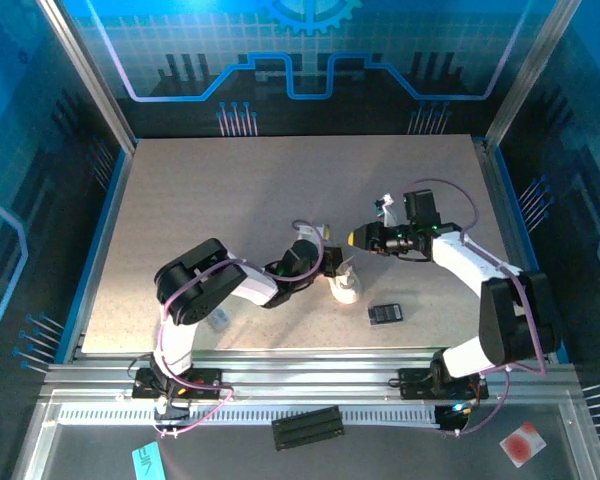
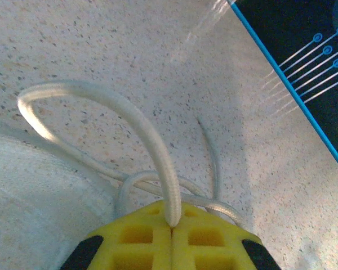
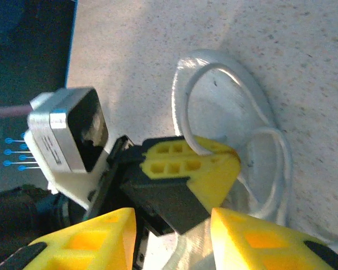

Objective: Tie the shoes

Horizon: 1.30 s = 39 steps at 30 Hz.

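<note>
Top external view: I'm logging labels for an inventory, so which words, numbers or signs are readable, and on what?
No word or number is legible.
Small flat black rectangle on the table: pale marks, too small to read.
Teal tag at the near left: white marks, blurred.
White card at bottom right: red round spot, no readable text.
Blue backdrop panel: gear drawing, no words.

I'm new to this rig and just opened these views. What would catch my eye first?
First, the yellow left claw, shut on a white lace loop that arches up over the speckled table. Overhead, the small white sneaker sits mid-table. In the right wrist view, the right claw hangs open close beside the left one's pinch.
</note>
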Tool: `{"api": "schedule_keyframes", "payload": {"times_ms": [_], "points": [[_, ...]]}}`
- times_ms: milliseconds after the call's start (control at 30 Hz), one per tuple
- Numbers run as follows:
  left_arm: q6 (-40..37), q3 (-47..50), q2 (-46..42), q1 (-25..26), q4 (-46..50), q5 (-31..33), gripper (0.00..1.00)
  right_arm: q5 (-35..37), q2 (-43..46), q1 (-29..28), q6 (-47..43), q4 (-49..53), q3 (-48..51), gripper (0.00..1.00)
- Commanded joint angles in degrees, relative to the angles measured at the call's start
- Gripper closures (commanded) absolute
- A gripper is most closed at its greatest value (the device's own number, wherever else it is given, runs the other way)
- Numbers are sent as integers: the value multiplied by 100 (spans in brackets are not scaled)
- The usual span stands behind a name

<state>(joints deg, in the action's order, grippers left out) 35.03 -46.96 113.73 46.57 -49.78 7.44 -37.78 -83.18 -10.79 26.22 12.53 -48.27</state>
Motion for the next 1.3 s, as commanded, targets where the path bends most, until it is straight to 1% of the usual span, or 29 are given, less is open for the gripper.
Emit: {"api": "schedule_keyframes", "payload": {"times_ms": [0,133,267,367,467,567,767,867,967,1067,1267], "points": [[172,-183,-114,2,970,-565,100,641,309,169,-95,253,301,65],[167,-445,-133,2,1429,-770,100,748,511,186,30,-160,971,74],[198,-629,-140,3,1790,-930,100,604,498,217,232,-799,1558,84],[246,-653,-167,2,1966,-999,100,397,366,217,287,-1360,1844,86],[307,-637,-219,7,2015,-1085,100,211,139,204,300,-1757,1910,86],[303,-640,-272,-3,2051,-1193,100,55,-76,200,255,-1947,1835,84],[321,-663,-317,-12,1931,-1389,100,-179,-436,134,217,-2106,1613,81],[339,-692,-291,-20,1834,-1506,100,-237,-528,78,251,-2217,1584,79],[352,-718,-264,-37,1780,-1599,100,-279,-575,31,286,-2322,1581,75],[386,-742,-236,-58,1736,-1684,100,-330,-618,6,297,-2379,1550,72],[459,-709,-212,-73,1603,-1846,100,-381,-782,-36,298,-2414,1428,70]]}}
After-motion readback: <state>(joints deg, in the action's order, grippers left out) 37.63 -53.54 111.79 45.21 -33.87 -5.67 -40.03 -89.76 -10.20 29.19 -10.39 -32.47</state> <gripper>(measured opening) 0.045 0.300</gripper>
